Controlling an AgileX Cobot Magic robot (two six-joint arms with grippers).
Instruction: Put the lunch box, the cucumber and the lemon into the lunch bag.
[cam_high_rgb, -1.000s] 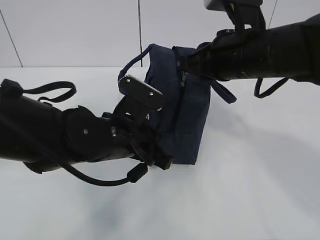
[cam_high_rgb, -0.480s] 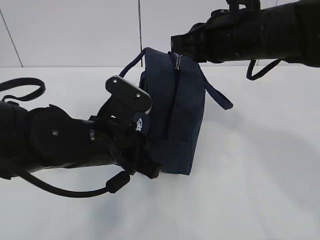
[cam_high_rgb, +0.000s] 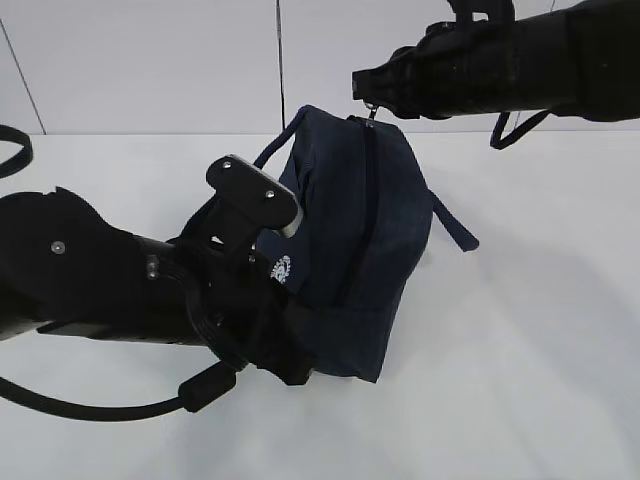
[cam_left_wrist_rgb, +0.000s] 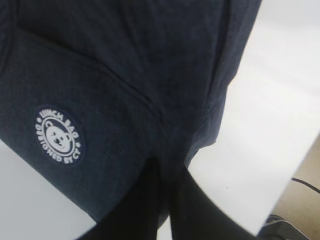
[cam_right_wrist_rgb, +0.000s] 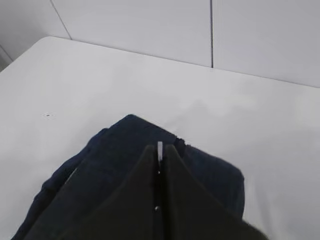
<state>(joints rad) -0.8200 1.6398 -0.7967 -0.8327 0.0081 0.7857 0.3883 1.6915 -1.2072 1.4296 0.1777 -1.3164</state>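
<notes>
The navy lunch bag stands tilted on the white table, its round white logo facing my left arm. My left gripper is shut on a fold of the bag's fabric at its lower near corner. Above the bag's top, my right gripper is shut on the metal zipper pull, which shows as a thin silver strip between the fingertips. The zipper line runs down the bag's side. The lunch box, the cucumber and the lemon are out of view.
A loop handle hangs off the bag's right side onto the white table. A pale wall stands behind the table. My left arm's cable loops over the table in front.
The bag now leans more to the right but still stands. My left arm has drawn down and leftward with the fabric; my right gripper has risen to the bag's top with the zipper pull.
</notes>
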